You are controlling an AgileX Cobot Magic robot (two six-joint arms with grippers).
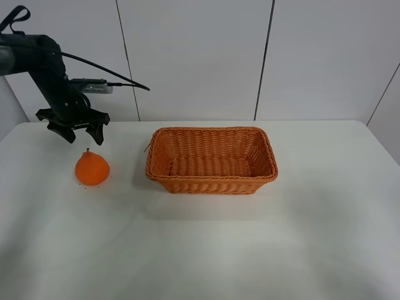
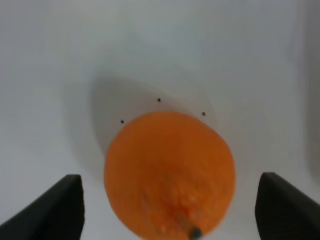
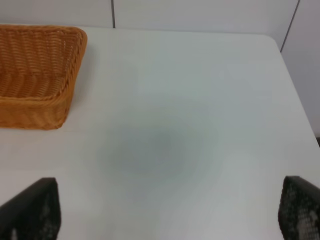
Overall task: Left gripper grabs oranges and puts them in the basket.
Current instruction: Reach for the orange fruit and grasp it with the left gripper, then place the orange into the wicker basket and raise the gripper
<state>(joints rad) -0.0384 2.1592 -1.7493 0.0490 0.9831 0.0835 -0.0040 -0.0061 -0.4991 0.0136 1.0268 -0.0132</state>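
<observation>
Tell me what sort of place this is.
Probably a robot test lab: a white table against plain wall panels, with the left gripper above a lone orange beside a wicker basket.

The left arm (image 1: 55, 78) is showing as matte black, rounded jointed links; a thin black cable (image 1: 134, 84) is trailing off it beside a small grey box (image 1: 94, 86); the left gripper (image 1: 74, 132) is ending in short splayed black prongs; the right gripper (image 3: 165, 212) is showing two dark fingertips (image 3: 300, 207), one finely cross-hatched.

White table (image 1: 200, 250); behind it, white wall panels (image 1: 194, 56) with dark seams.
</observation>
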